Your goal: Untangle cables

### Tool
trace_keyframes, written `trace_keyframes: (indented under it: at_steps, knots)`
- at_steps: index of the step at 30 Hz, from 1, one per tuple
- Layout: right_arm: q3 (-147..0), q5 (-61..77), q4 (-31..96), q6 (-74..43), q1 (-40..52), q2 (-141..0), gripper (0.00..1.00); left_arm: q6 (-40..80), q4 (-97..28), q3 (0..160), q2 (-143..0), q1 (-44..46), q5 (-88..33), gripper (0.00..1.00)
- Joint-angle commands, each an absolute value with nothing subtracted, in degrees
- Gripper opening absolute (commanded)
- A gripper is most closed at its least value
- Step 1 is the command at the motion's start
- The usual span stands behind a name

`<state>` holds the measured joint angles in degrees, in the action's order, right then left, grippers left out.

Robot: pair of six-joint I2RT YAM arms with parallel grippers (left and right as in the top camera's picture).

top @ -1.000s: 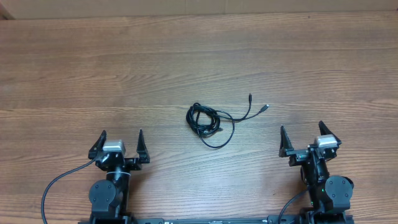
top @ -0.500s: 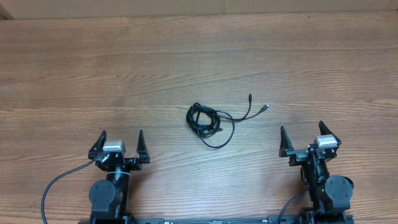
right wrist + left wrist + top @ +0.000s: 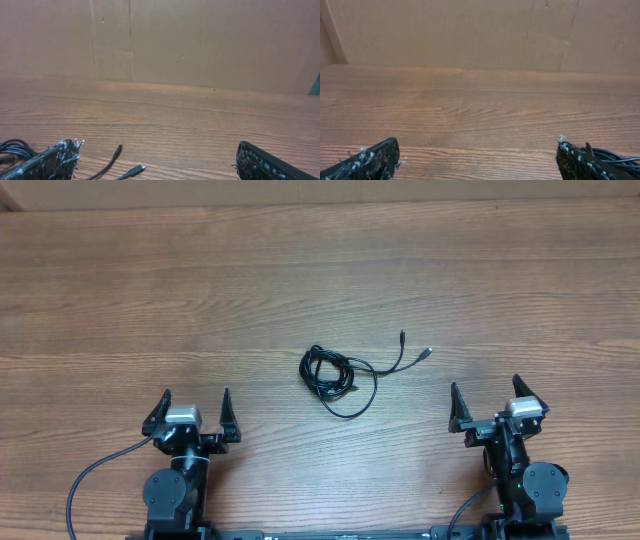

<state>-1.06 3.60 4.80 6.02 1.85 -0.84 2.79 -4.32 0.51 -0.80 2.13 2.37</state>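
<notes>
A small tangle of thin black cables (image 3: pixel 337 377) lies on the wooden table near the middle, coiled at the left with two loose ends running right: a black plug (image 3: pixel 402 337) and a silver-tipped plug (image 3: pixel 427 353). My left gripper (image 3: pixel 191 412) is open and empty at the front left, well away from the coil. My right gripper (image 3: pixel 488 400) is open and empty at the front right. In the right wrist view the two plug ends (image 3: pixel 131 171) lie between its fingers, ahead of them. In the left wrist view a bit of cable (image 3: pixel 620 159) shows behind the right finger.
The wooden table (image 3: pixel 320 280) stretches bare to a brown cardboard wall (image 3: pixel 480 30) at the back. Thick black arm cables (image 3: pixel 90 480) loop by the left arm base at the front edge.
</notes>
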Motion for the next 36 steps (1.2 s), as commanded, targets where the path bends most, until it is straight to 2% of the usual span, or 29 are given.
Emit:
trace_keyframes:
  at_steps: [1,36]
  knots:
    - [-0.47,3.05,4.62,6.09,1.48,-0.16,1.00,1.87,-4.21,0.27,-0.47,1.85,2.96,1.00]
    - [-0.47,3.05,4.64,6.09,1.48,-0.16,1.00,2.22,-3.18,0.27,-0.47,1.87,2.00,1.00]
